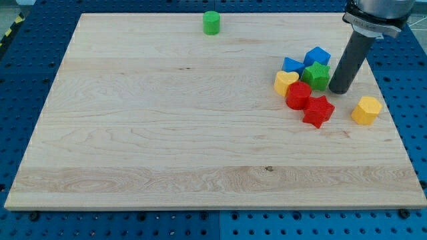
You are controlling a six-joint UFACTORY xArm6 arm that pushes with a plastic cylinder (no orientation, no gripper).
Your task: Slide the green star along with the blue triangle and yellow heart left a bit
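The green star (317, 75) sits in a tight cluster at the view's right. The blue triangle (291, 65) touches its upper left. The yellow heart (285, 83) lies just left of it. A blue cube (317, 56) stands above the star. My tip (339, 91) rests on the board right beside the star's right side, touching it or nearly so. The dark rod rises from there toward the view's top right.
A red block (298, 95) and a red star (318, 111) lie just below the cluster. A yellow hexagonal block (366, 110) sits at the right. A green cylinder (211, 23) stands near the top edge. The wooden board (167, 133) lies on a blue perforated table.
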